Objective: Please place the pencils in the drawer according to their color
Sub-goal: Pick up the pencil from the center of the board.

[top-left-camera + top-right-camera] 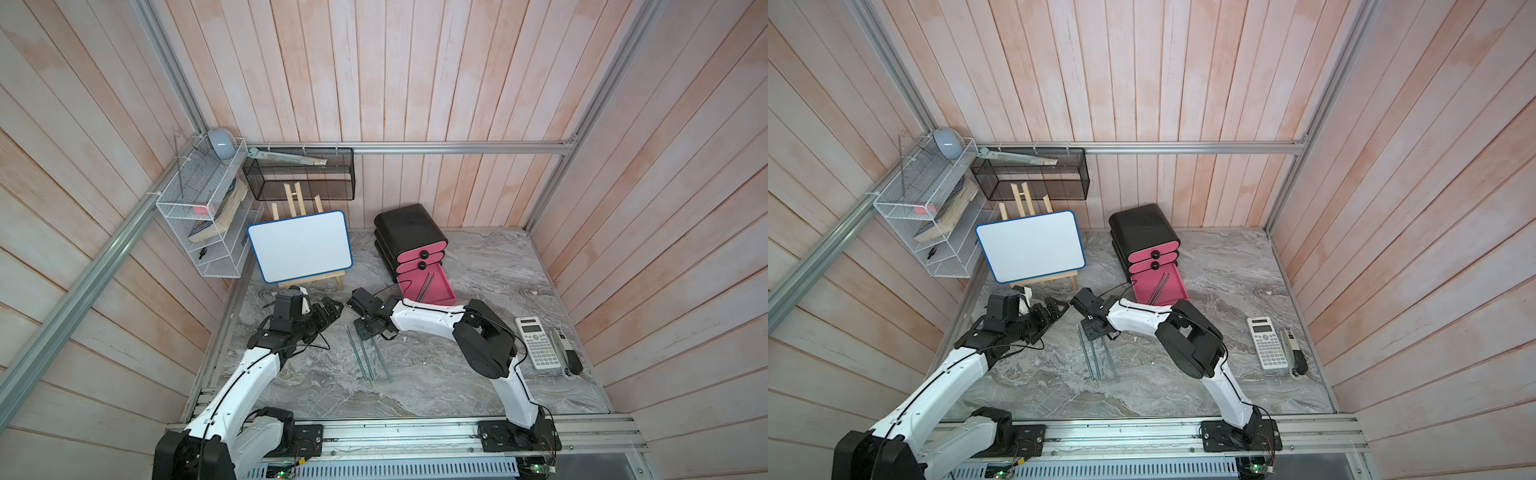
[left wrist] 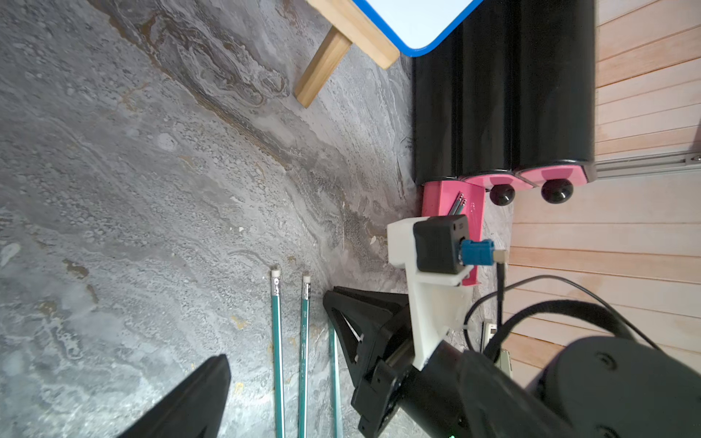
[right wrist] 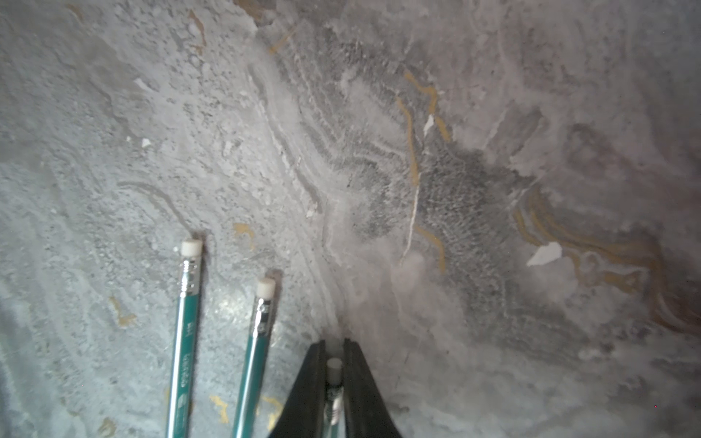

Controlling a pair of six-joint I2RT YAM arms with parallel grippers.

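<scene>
Three teal-green pencils lie side by side on the marble table. Two lie loose [image 1: 358, 353] [image 3: 186, 341]. My right gripper [image 3: 334, 347] is down at the table, shut on the eraser end of the third pencil [image 3: 333, 369] [image 1: 382, 361]. The black drawer cabinet [image 1: 409, 232] stands behind. Its bottom pink drawer [image 1: 440, 291] is pulled out, with dark pencils [image 1: 427, 282] [image 2: 459, 203] lying inside. My left gripper [image 1: 332, 311] hovers open to the left of the pencils, holding nothing. Both of its fingers [image 2: 197, 394] show in the left wrist view.
A whiteboard on a wooden easel [image 1: 300, 247] stands at the back left, close behind my left gripper. A white wire rack [image 1: 203, 208] and a black mesh basket [image 1: 299, 178] hang on the wall. A calculator [image 1: 536, 343] and a stapler [image 1: 567, 353] lie at the right.
</scene>
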